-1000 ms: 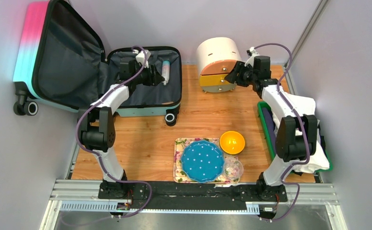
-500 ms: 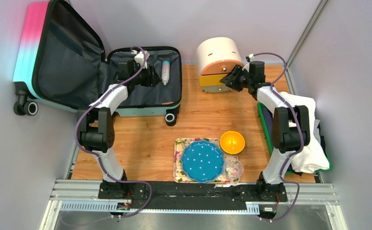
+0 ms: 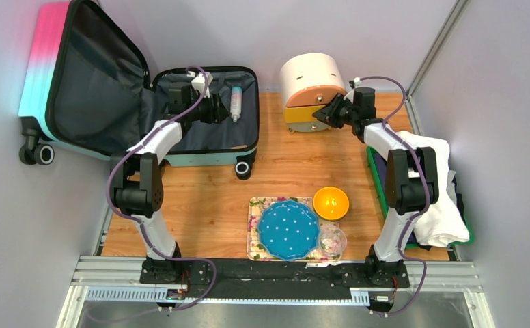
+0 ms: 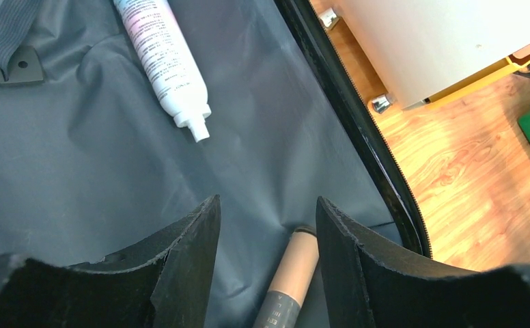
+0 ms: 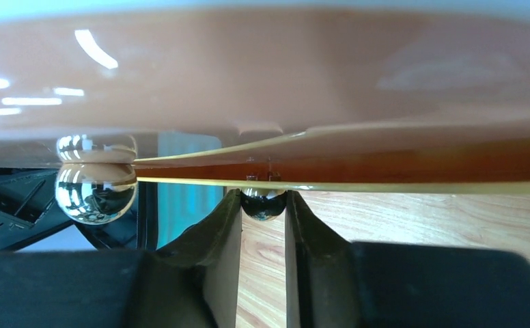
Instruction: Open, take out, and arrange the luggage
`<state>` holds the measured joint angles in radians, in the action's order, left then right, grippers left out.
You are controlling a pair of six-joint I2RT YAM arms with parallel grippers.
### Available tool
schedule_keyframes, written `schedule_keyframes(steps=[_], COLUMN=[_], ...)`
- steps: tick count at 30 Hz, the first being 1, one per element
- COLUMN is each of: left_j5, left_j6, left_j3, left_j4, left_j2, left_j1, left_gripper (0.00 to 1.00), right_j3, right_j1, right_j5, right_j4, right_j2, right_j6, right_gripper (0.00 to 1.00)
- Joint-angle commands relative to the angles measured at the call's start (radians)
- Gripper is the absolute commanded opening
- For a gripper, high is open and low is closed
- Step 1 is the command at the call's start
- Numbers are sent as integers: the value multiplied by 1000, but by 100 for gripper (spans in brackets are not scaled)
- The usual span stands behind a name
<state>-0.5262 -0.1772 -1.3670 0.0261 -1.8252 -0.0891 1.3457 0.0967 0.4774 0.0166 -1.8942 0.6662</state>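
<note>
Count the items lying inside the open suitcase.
2: a white bottle on the lining, and a tan tube beneath the left gripper. Others may be hidden.

One suitcase [image 3: 85, 89], with two tubes inside: white tube [image 4: 163, 58], tan tube [image 4: 286, 280]. One round cabinet [image 3: 310, 72] with three drawers [image 3: 313, 94] and three knobs [image 5: 263, 205]. One plate [image 3: 288, 229]. Two bowls: orange bowl [image 3: 330, 203], glass bowl [image 3: 332, 240]. Two trays: flowered tray [image 3: 255, 205], green tray [image 3: 380, 188]. Several cloths [image 3: 440, 212]. Two arms [image 3: 143, 181].

Tan tube [image 4: 291, 268] in luggage [image 4: 105, 171], end off-frame
</note>
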Motion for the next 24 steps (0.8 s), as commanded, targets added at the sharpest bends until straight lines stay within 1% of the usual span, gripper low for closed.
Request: schedule_keyframes(steps=[1, 2, 3, 6, 8, 10, 13, 16, 17, 18, 20, 24], left_j5=[1, 14, 28, 94, 98, 97, 89, 88, 94, 127, 158, 195], left_j6=[-15, -18, -27, -62, -73, -97, -128, -159, -162, -162, -172, -179], left_j3=[-47, -59, -69, -115, -133, -141, -182, -231, -254, -267, -314, -391], left_j4=[-20, -22, -22, -8, -22, -76, -110, -146, -156, -161, -160, -163], left_j2=[0, -5, -19, -64, -81, -112, -172, -238, -271, -288, -348, -442], left_j1=[6, 6, 6, 6, 6, 6, 5, 5, -3, -8, -18, -32], left_gripper=[62, 64, 65, 66, 67, 67, 66, 63, 62, 61, 61, 61], right_j3=[21, 14, 1, -58, -105, -124, -148, -171, -177, -186, -192, -165], right_j1=[-3, -3, -3, -2, -3, -3, -3, -2, -2, -2, -3, -2], right_j5=[23, 27, 32, 36, 27, 21, 24, 20, 18, 17, 15, 1], right_j4=[19, 13, 8, -7, -12, -12, -61, -92, -99, -112, -122, -170], right_j2=[21, 29, 38, 86, 122, 142, 176, 204, 207, 214, 222, 234], right_j6=[12, 10, 4, -8, -22, -30, -45, -65, -69, -73, -80, -112], right_gripper=[15, 12, 6, 0, 0, 0, 0, 0, 1, 8, 11, 41])
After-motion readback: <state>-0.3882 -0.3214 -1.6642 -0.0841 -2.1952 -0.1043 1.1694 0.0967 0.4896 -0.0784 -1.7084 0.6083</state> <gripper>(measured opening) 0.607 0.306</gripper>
